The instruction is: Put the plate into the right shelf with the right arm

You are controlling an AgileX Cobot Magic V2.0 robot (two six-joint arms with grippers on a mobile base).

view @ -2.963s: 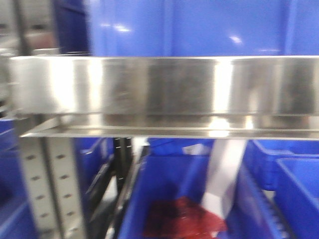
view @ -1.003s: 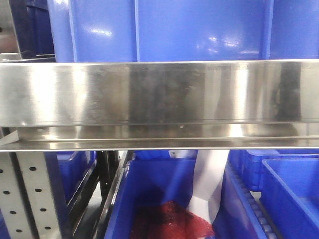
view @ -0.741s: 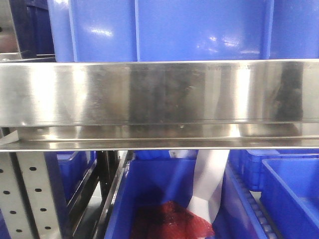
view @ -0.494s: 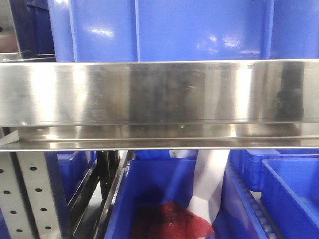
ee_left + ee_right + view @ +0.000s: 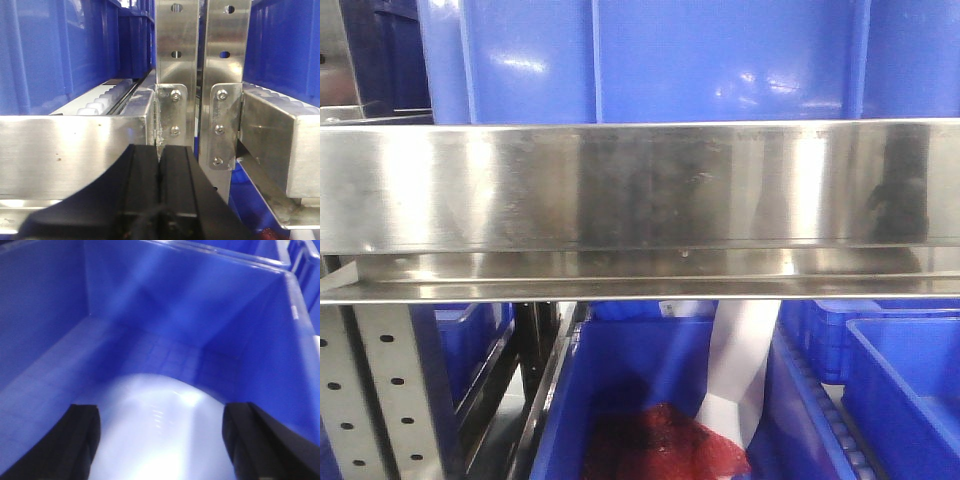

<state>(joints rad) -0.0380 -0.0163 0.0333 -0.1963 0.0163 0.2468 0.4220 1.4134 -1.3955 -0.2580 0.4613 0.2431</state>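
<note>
The white plate (image 5: 165, 450) shows only in the right wrist view, low inside a big blue bin (image 5: 150, 305) of the right shelf. My right gripper (image 5: 162, 410) is open, its two black fingers spread wide, one at each side of the plate. Whether the plate rests on the bin floor I cannot tell. The shelf's shiny steel front lip (image 5: 640, 185) fills the front view. My left gripper (image 5: 159, 150) is shut on nothing, just in front of a steel beam and two perforated uprights (image 5: 172, 65).
A large blue bin (image 5: 660, 60) stands on the lip's level. Below it, another blue bin holds a red mesh bundle (image 5: 665, 445) and a white strip (image 5: 740, 360). A perforated grey upright (image 5: 385, 390) stands at lower left. More blue bins line the right side.
Three seconds ago the front view was blurred and framed the shelf differently; over the last second it is steady. Only a dark reflection at the lip's right end has shifted slightly.
</note>
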